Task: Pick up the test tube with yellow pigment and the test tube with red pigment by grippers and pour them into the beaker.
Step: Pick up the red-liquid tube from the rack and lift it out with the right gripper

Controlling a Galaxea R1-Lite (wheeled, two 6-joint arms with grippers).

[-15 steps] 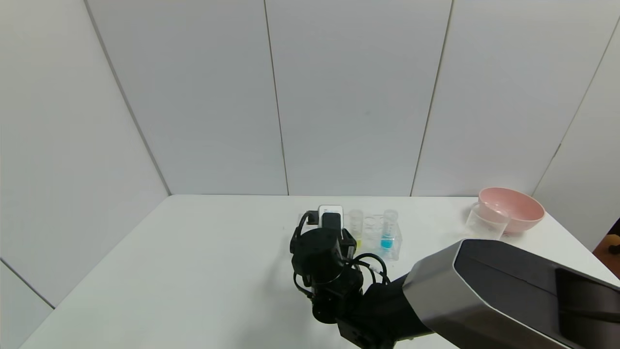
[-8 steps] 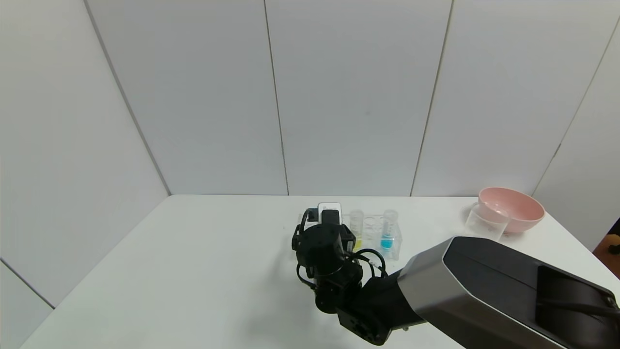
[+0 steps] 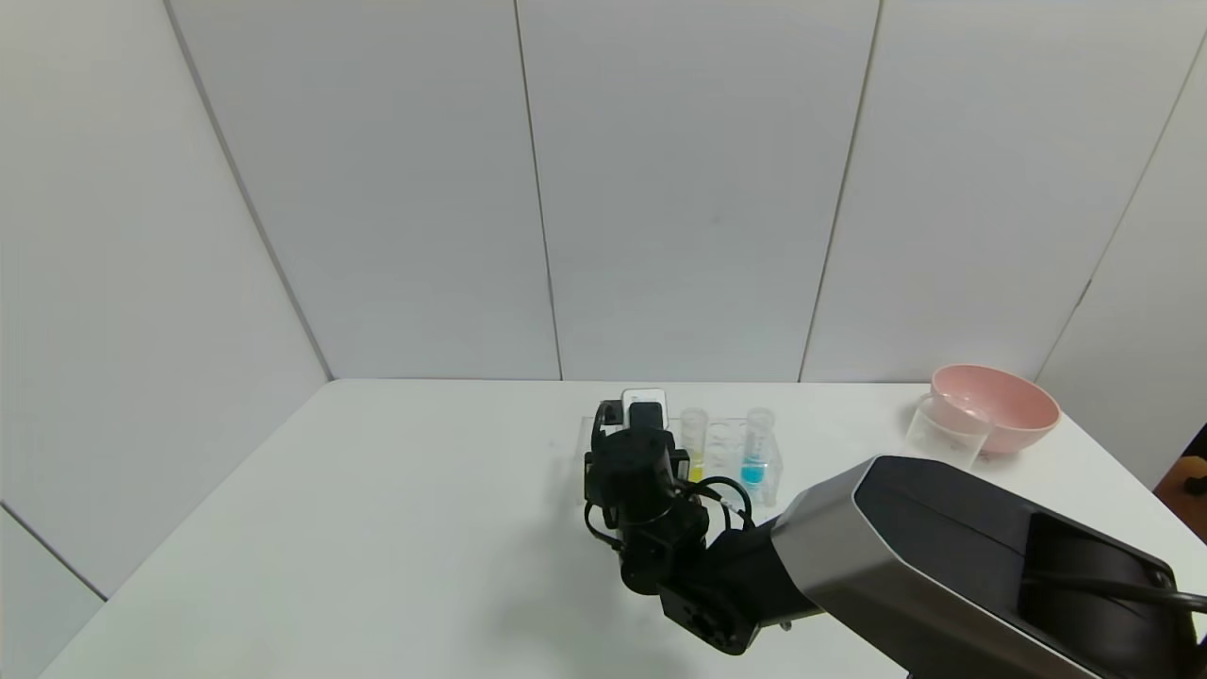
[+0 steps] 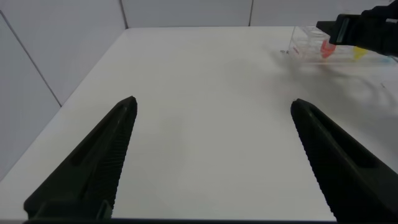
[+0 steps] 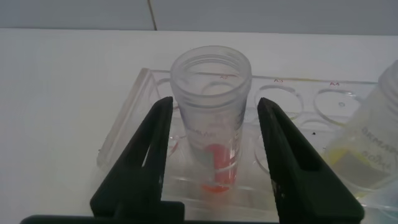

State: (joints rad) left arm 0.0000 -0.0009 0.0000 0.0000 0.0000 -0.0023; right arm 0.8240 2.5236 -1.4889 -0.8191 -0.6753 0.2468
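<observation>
**Right wrist view: claw straddles the red tube**

Right gripper [image 5: 214, 155], ridged black fingers apart, flanks the test tube with red pigment [image 5: 211, 118], upright in its clear rack [image 5: 134, 112]. At 3 o'clock, the test tube with yellow pigment [image 3: 695, 440]. Left gripper [image 4: 214, 155] gapes over the matte white table [image 3: 377, 509]. Beaker [image 3: 946, 431] touches the pink bowl [image 3: 1000, 404].

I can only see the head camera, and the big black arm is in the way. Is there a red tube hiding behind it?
Observer: Yes. The right wrist view shows the test tube with red pigment standing upright in the clear rack.
Operator: Is the tool grabbing it?
Observer: Not quite. The right tool is open, with one finger on each side of the tube, very close.
Operator: Where's the other arm?
Observer: The left tool hangs wide open over the bare table, away from the rack.
</observation>
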